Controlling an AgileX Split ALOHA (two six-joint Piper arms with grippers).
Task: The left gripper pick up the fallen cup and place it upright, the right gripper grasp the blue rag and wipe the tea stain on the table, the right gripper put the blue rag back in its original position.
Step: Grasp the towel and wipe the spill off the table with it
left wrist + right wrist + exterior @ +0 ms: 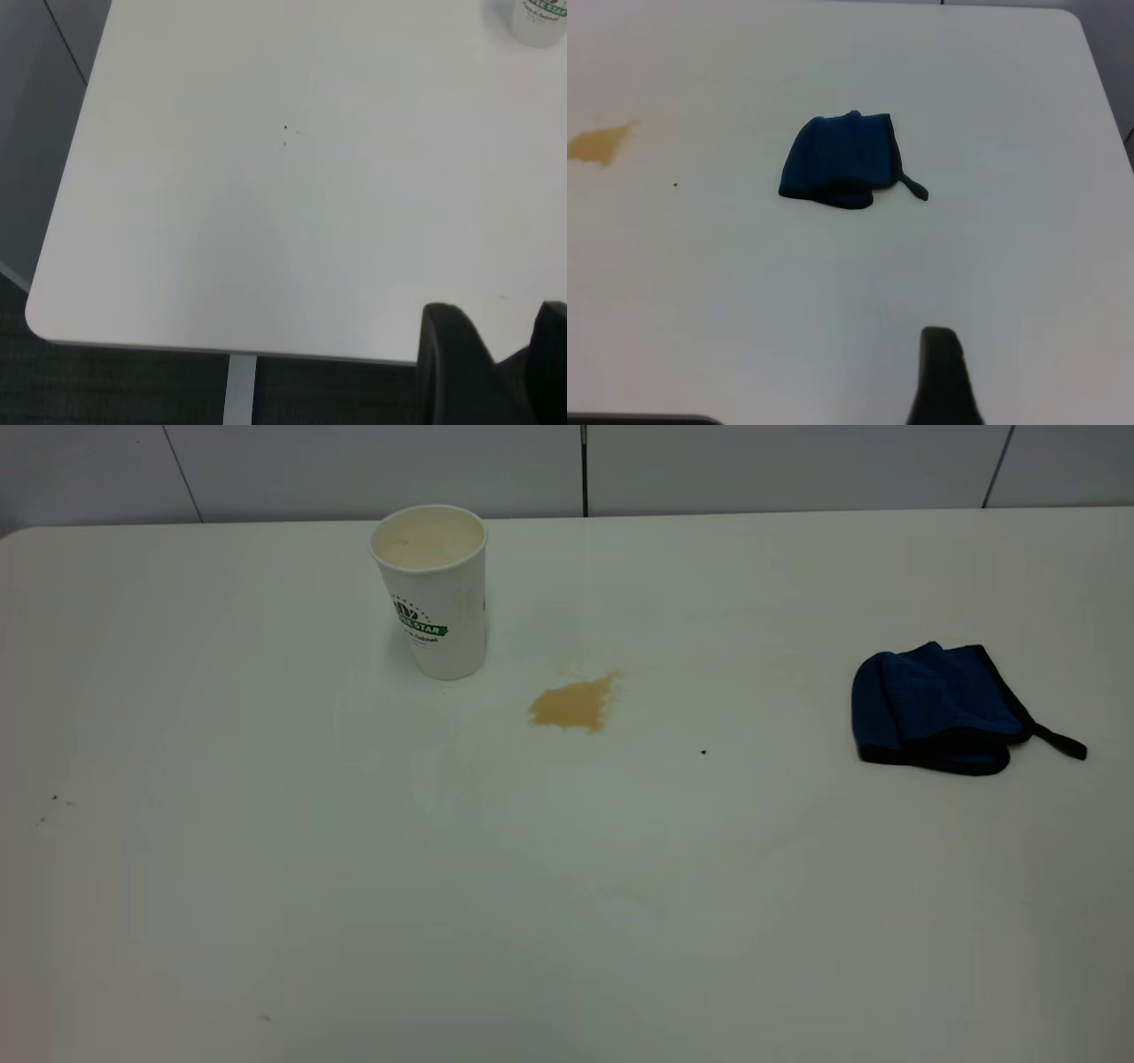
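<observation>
Left end effector [512, 354]: two rounded, matte black fingertips with a gap between them. Right end effector [943, 376]: two black fingers set wide apart, one tapered with a blunt squared tip, unmarked

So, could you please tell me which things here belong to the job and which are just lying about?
Belongs to the job:
- cup, upright
- tea stain
- blue rag, folded
- table
- left claw and right claw, both pulled back near the table's edge

Just lying about:
- small dark speck between stain and rag
</observation>
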